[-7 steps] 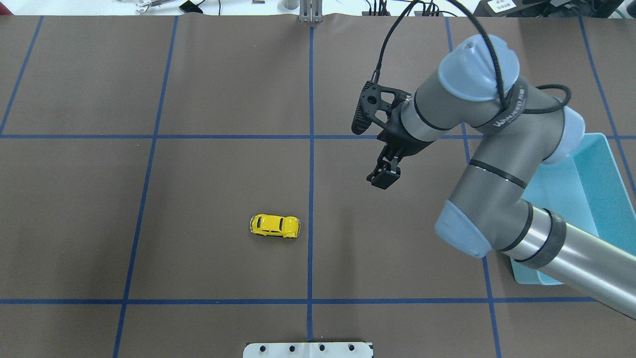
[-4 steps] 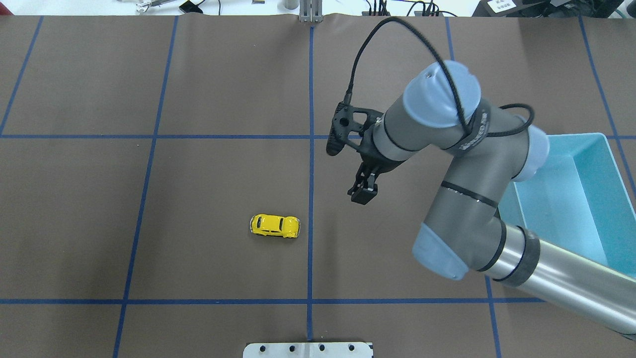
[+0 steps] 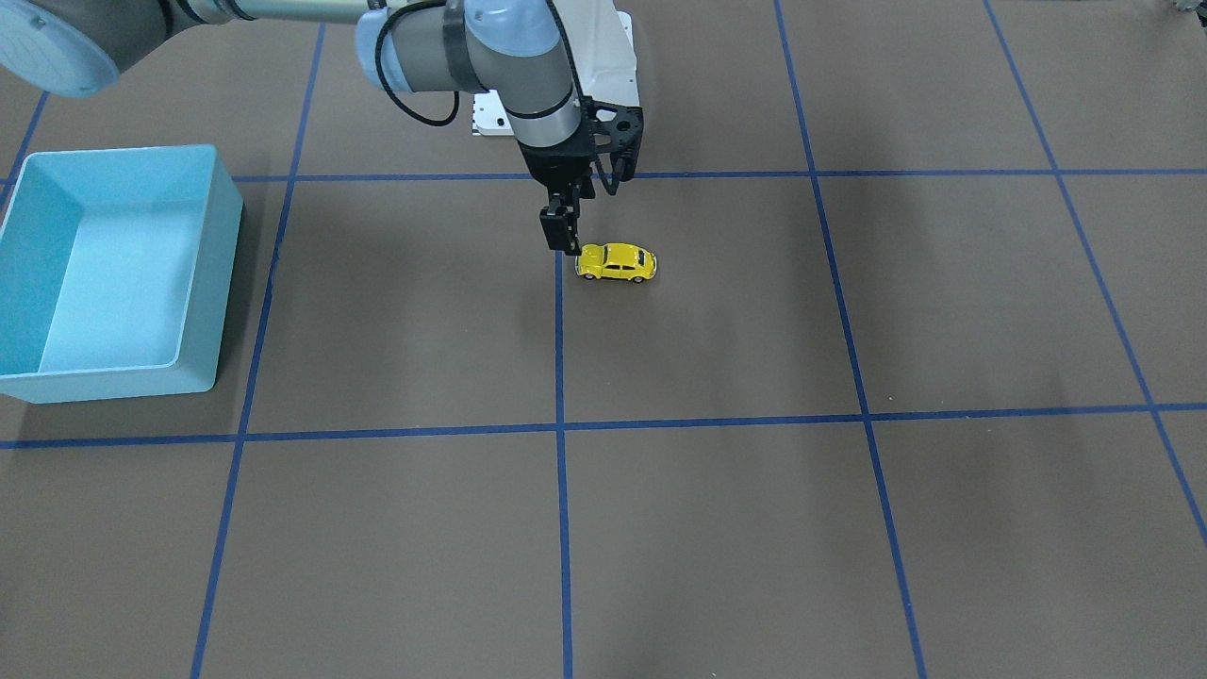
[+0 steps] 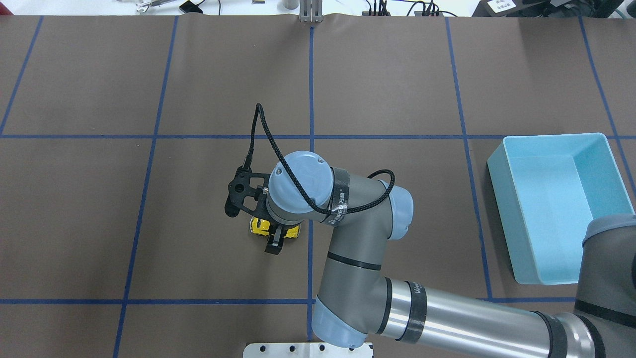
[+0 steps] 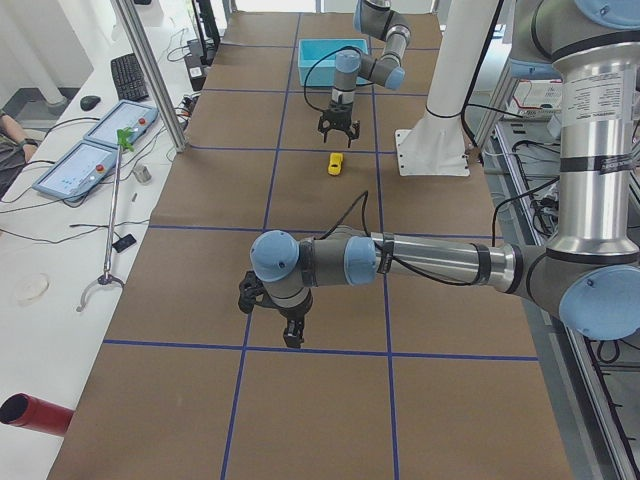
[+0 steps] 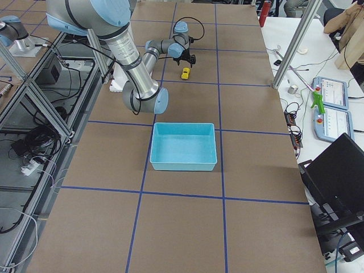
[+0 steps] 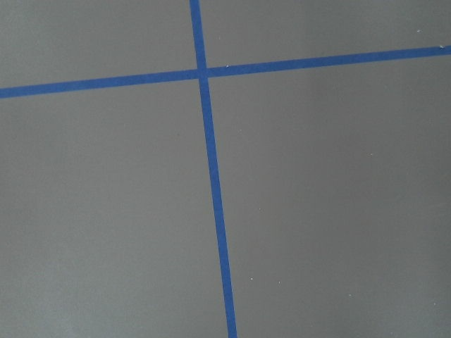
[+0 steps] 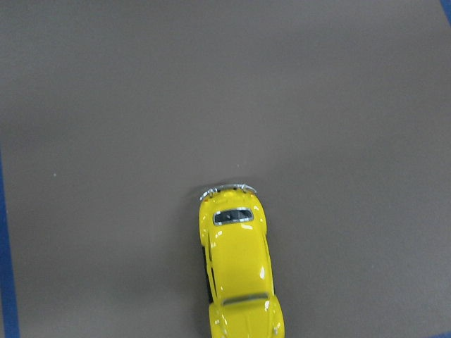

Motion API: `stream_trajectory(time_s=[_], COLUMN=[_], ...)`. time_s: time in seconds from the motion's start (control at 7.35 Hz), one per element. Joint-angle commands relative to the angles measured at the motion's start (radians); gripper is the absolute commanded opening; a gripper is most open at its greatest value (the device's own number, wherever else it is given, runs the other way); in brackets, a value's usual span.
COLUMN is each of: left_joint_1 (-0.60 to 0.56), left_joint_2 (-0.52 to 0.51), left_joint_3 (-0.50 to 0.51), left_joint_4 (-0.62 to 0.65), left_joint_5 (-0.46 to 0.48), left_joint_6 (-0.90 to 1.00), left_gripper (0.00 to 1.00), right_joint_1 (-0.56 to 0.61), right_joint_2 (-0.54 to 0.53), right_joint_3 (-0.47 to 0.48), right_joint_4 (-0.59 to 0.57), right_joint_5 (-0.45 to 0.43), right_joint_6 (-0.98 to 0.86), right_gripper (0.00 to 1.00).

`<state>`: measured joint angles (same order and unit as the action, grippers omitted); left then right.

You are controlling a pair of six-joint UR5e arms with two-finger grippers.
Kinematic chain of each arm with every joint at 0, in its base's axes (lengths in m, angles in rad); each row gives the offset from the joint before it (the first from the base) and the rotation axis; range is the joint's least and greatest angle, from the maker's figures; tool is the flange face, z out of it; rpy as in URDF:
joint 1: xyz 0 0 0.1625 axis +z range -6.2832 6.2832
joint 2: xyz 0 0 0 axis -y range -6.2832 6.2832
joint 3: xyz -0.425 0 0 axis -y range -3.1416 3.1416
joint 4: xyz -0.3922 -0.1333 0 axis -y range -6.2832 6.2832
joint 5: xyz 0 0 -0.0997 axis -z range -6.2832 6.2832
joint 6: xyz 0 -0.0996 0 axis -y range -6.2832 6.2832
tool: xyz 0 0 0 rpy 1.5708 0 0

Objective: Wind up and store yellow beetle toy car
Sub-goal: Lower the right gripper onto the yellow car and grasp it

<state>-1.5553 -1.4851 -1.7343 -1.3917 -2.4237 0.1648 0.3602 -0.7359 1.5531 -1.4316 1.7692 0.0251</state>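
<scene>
Glossy yellow paint on the car (image 8: 239, 282), matt brown across the worktop (image 3: 754, 528), smooth pale-blue plastic bin (image 3: 222, 283), brushed metal arm (image 4: 447, 318).

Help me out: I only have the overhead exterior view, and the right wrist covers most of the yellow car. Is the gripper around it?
Observer: No. The front-facing view shows the yellow beetle toy car whole, on its wheels. The right gripper hangs at its end facing the light blue bin, not around it. I cannot tell if they touch.
Operator: Anything from the right wrist camera?
Observer: It shows the car's roof and one silver bumper, with no fingers in frame.
Operator: Where is the left arm?
Observer: In the exterior left view the left gripper hangs over the mat near a blue tape line, far from the car.
</scene>
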Motion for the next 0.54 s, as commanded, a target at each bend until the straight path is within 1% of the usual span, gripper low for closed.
stream_trajectory(time_s=[0.0,0.41], left_joint_1=[0.000,0.000], left_joint_2=[-0.001,-0.011], left_joint_3=[0.033,0.033], left_joint_4=[-0.059,-0.058], left_joint_5=[0.000,0.002], left_joint_6=[-0.010,-0.015], left_gripper=[1.00,1.00], right_joint_1=[-0.003,-0.018], right_joint_2=[0.007,0.013], right_joint_3=[-0.109,-0.125], right_joint_4=[0.107,0.109], right_joint_5=[-0.024,-0.046], right_joint_6=[-0.008,-0.007], right_gripper=[1.00,1.00])
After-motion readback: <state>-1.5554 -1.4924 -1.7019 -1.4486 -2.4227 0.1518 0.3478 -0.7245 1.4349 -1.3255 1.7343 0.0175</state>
